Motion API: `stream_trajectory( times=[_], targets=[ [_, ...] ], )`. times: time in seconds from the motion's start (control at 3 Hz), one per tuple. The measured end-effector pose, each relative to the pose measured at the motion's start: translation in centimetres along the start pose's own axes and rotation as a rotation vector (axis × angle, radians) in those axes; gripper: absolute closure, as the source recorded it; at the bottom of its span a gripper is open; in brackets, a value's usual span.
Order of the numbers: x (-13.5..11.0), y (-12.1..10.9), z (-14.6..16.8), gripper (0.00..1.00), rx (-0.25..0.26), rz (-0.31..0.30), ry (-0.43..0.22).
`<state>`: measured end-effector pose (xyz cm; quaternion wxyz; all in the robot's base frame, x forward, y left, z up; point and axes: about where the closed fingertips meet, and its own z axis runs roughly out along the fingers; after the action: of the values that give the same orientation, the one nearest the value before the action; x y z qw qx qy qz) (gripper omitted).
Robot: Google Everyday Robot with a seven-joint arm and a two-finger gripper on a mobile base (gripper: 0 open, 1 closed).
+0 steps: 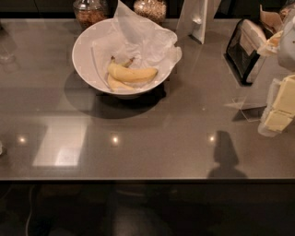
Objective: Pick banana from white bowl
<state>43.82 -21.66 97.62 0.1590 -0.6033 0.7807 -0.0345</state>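
Observation:
The white bowl (83,50) stands at the back left of the grey counter, lined with crumpled white paper (143,37). The banana (133,73), plump and yellow with a brownish stem end pointing left, lies in the bowl's front part. A shorter, paler banana (116,84) lies just under it against the front wall. My gripper (280,108), with cream-coloured parts, is at the right edge of the view, far to the right of the bowl and a little nearer the front, touching nothing in the bowl.
Two glass jars (90,11) (150,8) stand behind the bowl. A white stand (198,20) is at the back. A black holder with packets (243,46) and a clear plastic stand (251,99) are at the right, near the gripper. The counter's front edge (138,179) runs across below.

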Motion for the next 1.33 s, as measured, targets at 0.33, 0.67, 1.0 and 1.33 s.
stream_trajectory(
  times=[0.33,0.67,1.0,1.33],
  targets=[
    [0.0,0.0,0.0,0.0,0.0,0.0,0.0],
    [-0.6,-0.2,0.0,0.0,0.008,-0.012,-0.031],
    [-3.4,-1.3,0.5,0.0,0.022,-0.051,-0.145],
    [-8.2,-2.7,1.2,0.0,0.028,-0.099,-0.27]
  ],
)
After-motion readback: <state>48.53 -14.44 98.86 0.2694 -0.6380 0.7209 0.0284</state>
